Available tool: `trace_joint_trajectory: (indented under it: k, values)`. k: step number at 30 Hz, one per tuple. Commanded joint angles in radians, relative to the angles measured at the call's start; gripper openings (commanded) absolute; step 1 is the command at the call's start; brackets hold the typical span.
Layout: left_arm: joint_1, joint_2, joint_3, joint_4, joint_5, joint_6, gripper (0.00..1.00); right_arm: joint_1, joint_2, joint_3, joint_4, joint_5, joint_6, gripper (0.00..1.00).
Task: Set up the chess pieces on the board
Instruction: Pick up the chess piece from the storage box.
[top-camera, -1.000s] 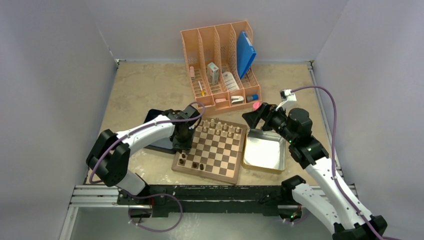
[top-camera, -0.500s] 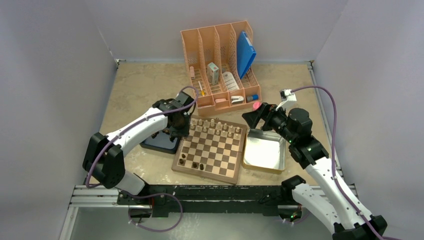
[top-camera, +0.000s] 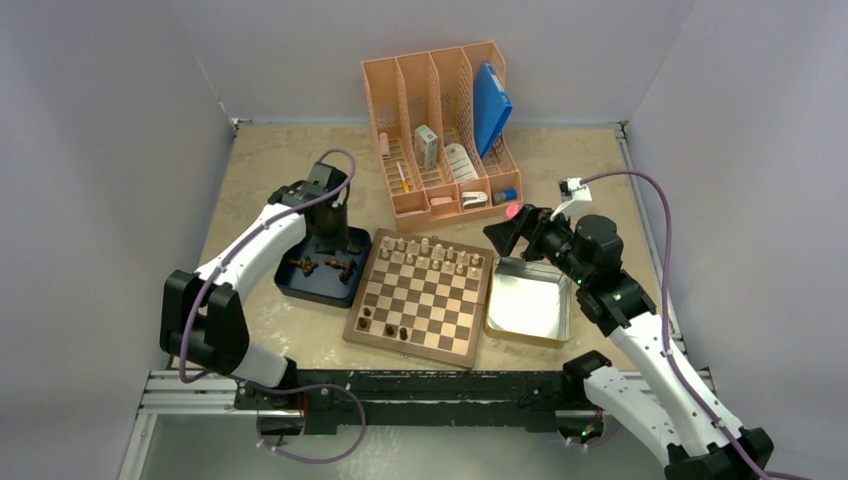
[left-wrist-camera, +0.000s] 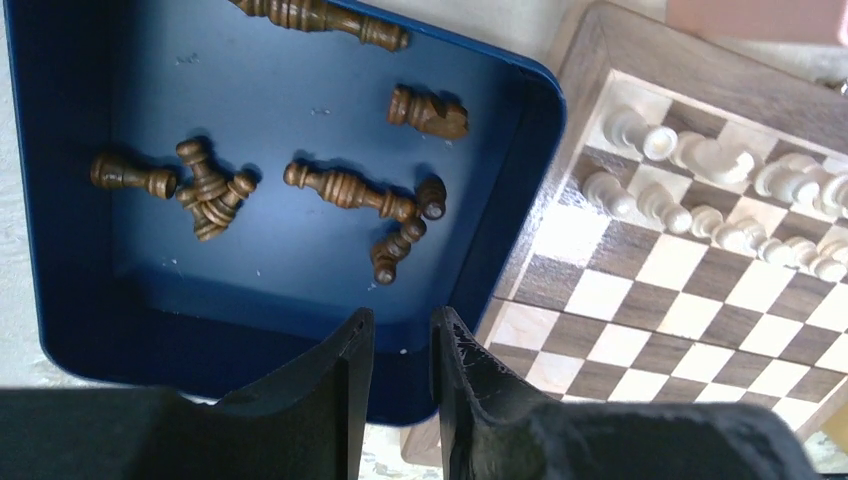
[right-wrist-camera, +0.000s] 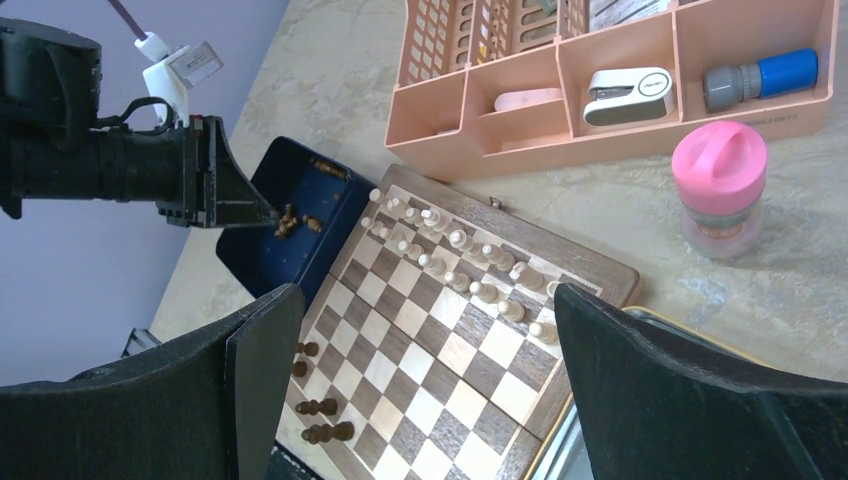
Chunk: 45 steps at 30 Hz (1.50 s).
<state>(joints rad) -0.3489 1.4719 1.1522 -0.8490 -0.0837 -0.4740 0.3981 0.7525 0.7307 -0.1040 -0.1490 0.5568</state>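
"Left wrist view first: where do the chess pieces (left-wrist-camera: 345, 190) lie against the left gripper (left-wrist-camera: 400, 320)?"

"Ahead of it and below. Several dark ones lie on their sides, scattered in the dark blue tray (left-wrist-camera: 60, 250). The gripper hangs over the tray's near wall and touches none of them. Its fingers stand a narrow slit apart with nothing between."

"And the board (left-wrist-camera: 640, 300)?"

"Just right of the tray, though I cannot tell whether the rims touch. Pale pieces (left-wrist-camera: 700, 155) stand in two rows along its far edge. Seen from the top, a few dark ones sit at its near left corner."

"The right gripper (right-wrist-camera: 428, 320)?"

"Spread wide and empty, held up by the board's far right corner, above the far edge of the metal tin (top-camera: 530, 310)."

"The surroundings?"

"A mottled beige table (top-camera: 270, 170), boxed in by plain pale walls (top-camera: 100, 150). A peach organizer (top-camera: 440, 130) stands behind the board, with a pink-capped bottle (right-wrist-camera: 718, 185) near it."

"Changed from a second ago?"

"The left arm has swung back and to the left. It was over the board's left edge, hiding most of the tray, which now shows except for its far part. The right arm has not moved, nor have the pieces on the board."
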Motion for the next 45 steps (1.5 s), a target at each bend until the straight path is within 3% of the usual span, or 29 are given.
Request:
trace_joint_trajectory:
  k: [1,30,35,45]
  values:
    - [0.041,0.034,-0.024,0.068,0.050,0.041,0.26,-0.001,-0.020,0.025,0.040,0.004,-0.010,0.97]
    - [0.062,0.227,-0.063,0.054,0.099,0.071,0.21,-0.001,-0.002,0.015,0.047,0.009,-0.025,0.98]
    - [0.062,0.214,-0.061,0.055,0.105,0.069,0.14,-0.002,-0.008,0.009,0.053,0.007,-0.022,0.98]
    - [0.061,0.150,-0.026,0.016,0.100,0.069,0.09,-0.002,-0.010,0.010,0.047,0.011,-0.020,0.98]
